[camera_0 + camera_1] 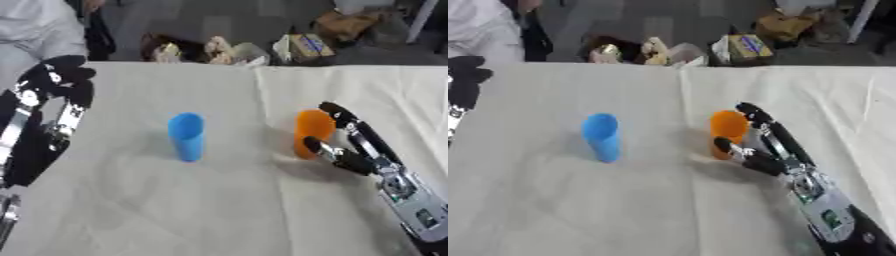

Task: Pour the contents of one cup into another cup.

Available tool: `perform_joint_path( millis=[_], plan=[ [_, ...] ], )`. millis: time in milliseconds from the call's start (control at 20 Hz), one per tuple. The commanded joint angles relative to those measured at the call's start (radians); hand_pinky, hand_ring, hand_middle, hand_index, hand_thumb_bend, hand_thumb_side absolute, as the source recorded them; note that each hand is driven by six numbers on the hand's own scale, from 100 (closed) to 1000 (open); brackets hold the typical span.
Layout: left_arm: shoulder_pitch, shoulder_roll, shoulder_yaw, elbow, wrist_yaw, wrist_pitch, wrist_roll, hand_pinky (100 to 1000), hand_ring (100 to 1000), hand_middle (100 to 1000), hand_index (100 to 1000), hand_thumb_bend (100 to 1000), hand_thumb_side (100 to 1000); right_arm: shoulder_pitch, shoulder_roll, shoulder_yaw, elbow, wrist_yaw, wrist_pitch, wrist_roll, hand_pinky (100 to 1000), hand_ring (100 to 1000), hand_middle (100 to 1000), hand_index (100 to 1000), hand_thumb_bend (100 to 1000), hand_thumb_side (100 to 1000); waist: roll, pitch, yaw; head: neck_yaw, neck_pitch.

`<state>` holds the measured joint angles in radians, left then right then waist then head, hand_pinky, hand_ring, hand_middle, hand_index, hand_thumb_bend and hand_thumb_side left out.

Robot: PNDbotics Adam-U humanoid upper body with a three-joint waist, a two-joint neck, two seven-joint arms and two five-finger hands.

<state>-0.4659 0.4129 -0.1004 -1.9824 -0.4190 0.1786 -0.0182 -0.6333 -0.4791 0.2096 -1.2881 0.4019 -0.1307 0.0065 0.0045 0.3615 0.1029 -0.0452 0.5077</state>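
A blue cup [186, 136] stands upright on the white-clothed table [175, 210], left of centre. An orange cup [312, 131] stands upright to its right. My right hand [363, 157] comes in from the lower right and is open around the orange cup: its straight fingers [337, 112] run along the cup's right and far side, and its thumb [319, 147] lies at the near lower side. What either cup holds is hidden. My left hand [54, 87] hangs at the table's left edge, well away from both cups.
A crease [260, 100] in the cloth runs from the far edge toward me between the cups. Boxes and bags [302, 47] lie on the floor past the far edge. A person in white [31, 30] sits at the far left corner.
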Motion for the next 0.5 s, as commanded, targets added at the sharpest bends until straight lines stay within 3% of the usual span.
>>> perform_joint_path(
  millis=[50,500],
  plan=[
    [-0.004,0.018,0.005,-0.018,0.002,-0.003,-0.002,819,849,871,807,270,991,-0.018,-0.045,0.01,-0.025,0.014,0.018,0.009,915,935,1000,1000,648,894,0.001,-0.012,-0.001,0.003,-0.003],
    [-0.005,0.016,0.005,-0.018,0.003,-0.004,-0.004,821,850,871,804,265,992,-0.029,-0.038,0.02,-0.02,0.001,0.041,0.006,896,920,1000,1000,643,897,-0.001,-0.011,0.002,0.0,-0.006]
  ],
)
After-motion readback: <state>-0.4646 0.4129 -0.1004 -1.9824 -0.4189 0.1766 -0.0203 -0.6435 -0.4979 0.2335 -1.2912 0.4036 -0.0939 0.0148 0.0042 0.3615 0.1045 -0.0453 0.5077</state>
